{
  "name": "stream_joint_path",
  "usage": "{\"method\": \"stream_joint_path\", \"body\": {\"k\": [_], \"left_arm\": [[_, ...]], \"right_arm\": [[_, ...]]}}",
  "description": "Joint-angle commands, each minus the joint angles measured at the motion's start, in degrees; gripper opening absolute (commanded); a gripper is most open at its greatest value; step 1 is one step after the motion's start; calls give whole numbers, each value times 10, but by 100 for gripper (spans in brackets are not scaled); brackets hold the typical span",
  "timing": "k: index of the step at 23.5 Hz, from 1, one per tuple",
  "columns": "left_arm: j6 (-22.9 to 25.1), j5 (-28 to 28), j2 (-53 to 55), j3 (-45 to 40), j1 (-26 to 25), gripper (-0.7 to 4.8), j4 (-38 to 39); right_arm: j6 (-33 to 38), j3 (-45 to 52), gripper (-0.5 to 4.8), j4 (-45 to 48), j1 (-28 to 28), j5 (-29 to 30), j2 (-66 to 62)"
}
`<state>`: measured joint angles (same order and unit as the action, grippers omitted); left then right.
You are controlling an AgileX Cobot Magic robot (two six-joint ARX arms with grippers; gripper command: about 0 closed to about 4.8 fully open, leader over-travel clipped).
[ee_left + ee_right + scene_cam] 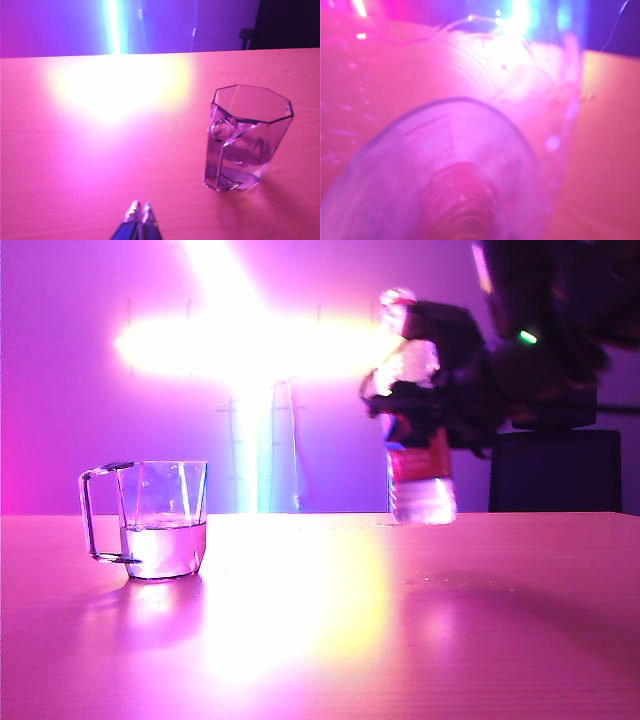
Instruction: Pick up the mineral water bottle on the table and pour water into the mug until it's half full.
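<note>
My right tool (440, 390) grips the mineral water bottle (420, 475) upright, apparently above the worktop (420, 620); the mug (163, 520) looks roughly half full; left tool (140, 212) sits clenched nearby.

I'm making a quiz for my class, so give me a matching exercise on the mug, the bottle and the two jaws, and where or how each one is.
Things:
1. mug
2. bottle
3. left jaws
4. right jaws

States:
A. closed, empty, low over the table
B. stands on the table, partly full of water
C. gripping the bottle's middle
D. held upright, off to the right of the mug

Pairs: 1-B, 2-D, 3-A, 4-C
</note>
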<state>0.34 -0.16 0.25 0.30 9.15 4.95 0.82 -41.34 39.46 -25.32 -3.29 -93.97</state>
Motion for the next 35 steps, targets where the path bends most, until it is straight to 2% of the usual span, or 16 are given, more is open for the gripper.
{"method": "stream_joint_path", "body": {"k": [1, 11, 20, 26, 31, 35], "left_arm": [[-2, 2, 1, 2, -3, -2, -8], [-2, 2, 1, 2, -3, -2, -8], [-2, 2, 1, 2, -3, -2, -8], [-2, 2, 1, 2, -4, -2, -7], [-2, 2, 1, 2, -15, -2, -7], [-2, 2, 1, 2, -36, -2, -8]], "right_arm": [[26, 33, 197, 80, 11, 33, 3], [34, 55, 198, 172, 19, 60, -64], [39, 55, 203, 173, 19, 65, -90], [38, 55, 283, 156, 19, 73, -90], [38, 56, 391, 154, 19, 75, -90], [38, 57, 437, 154, 19, 88, -87]]}}
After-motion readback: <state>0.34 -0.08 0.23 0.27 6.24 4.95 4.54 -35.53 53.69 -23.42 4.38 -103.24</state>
